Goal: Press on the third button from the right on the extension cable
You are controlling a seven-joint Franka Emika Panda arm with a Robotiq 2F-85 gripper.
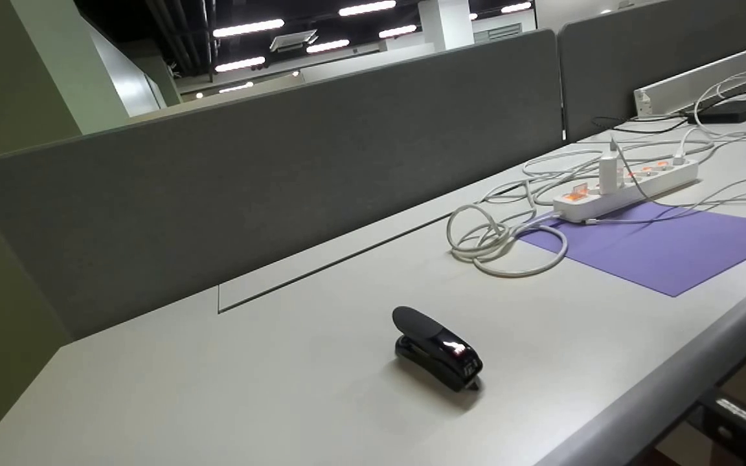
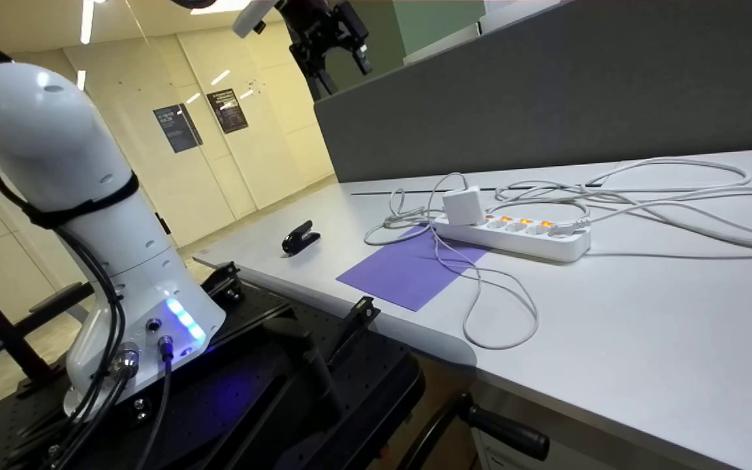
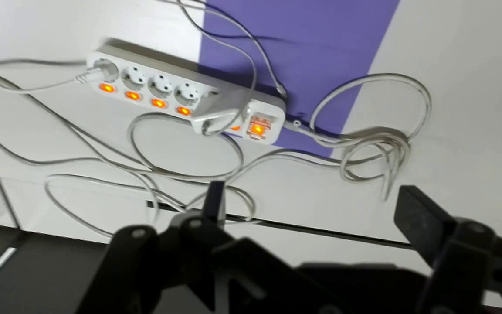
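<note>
Extension cable [image 3: 185,90] seen on table [image 1: 282,388], laid partly across purple sheet [image 1: 664,252]; switches [image 3: 159,104] lit orange. White adapter [image 2: 464,207] plugged into it. Black stapler [image 1: 436,349] set well apart from the sheet. Jaws held spread apart, seen in an exterior view above the sheet's level.

Between the worktop's [image 3: 473,126] edge and a slim white power strip [image 3: 185,93] laid partly on a purple sheet [image 3: 320,37], thin whitish cords [image 3: 190,176] are looped; the black end effector [image 3: 316,209] is spread.
</note>
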